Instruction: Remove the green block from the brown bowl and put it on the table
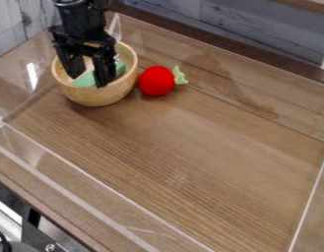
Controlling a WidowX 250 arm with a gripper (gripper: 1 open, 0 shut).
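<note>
While the black tool (pixel 90 67) hangs straight down into the brown bowl (pixel 75 93), its fingers stand wide apart on either side of the green block (pixel 87 79), which lies inside the bowl, mostly hidden behind them. Whether they touch the block I cannot tell. Just right of the bowl, a red strawberry toy (pixel 155 82) rests on the wood-grain desk (pixel 191 157).

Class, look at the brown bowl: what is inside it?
The green block lies inside the brown bowl. The open gripper reaches in, covering much of the block and the bowl's floor.
</note>
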